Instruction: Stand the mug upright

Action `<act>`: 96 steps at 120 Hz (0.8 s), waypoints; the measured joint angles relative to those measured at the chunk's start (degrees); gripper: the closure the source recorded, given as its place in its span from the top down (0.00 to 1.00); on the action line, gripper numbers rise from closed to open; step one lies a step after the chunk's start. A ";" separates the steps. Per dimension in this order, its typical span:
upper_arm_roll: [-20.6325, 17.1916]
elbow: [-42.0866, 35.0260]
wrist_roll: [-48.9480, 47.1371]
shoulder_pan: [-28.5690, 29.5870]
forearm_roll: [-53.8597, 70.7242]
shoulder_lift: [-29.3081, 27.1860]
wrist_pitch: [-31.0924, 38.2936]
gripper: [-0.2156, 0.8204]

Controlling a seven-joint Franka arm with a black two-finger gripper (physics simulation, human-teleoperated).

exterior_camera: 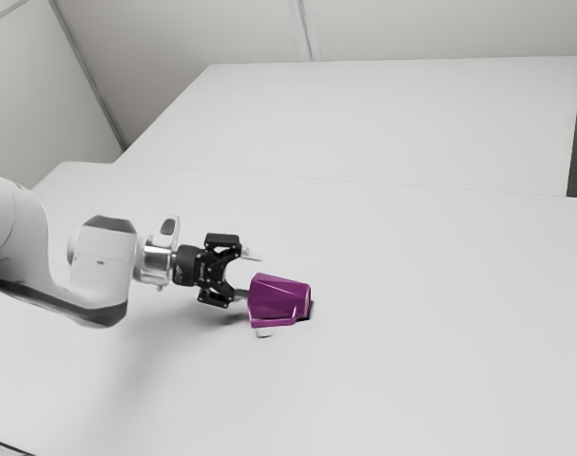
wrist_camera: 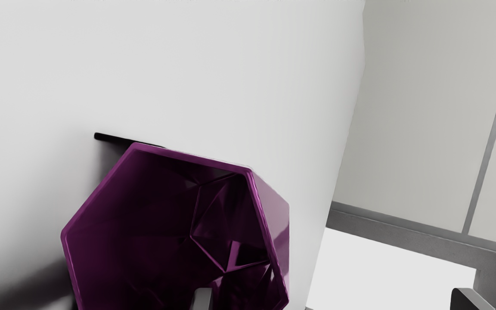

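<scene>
Partly, the white table (exterior_camera: 412,370) runs out of frame; the arm (exterior_camera: 100,271) is cut off at the exterior view's left. The gripper (exterior_camera: 249,275) stands open, one fingertip partly hidden at the mouth of the mug (exterior_camera: 279,297), lying on its side on the table. A thin dark strip (wrist_camera: 114,139) beside its rim is hard to identify.

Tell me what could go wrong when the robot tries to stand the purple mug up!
The mug lies on its side, mouth toward the open gripper. One finger lines up with that mouth, so moving forward might bump the rim and push the mug away. If the fingers pinch just one wall, it could slip or twist.
</scene>
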 joint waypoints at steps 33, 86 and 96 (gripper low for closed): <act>-2.26 -0.04 6.32 -0.01 -4.33 1.92 0.31 0.79; -3.54 0.10 11.63 0.03 -6.87 2.07 1.12 0.12; -3.98 0.18 12.11 0.02 -6.89 2.24 1.38 0.09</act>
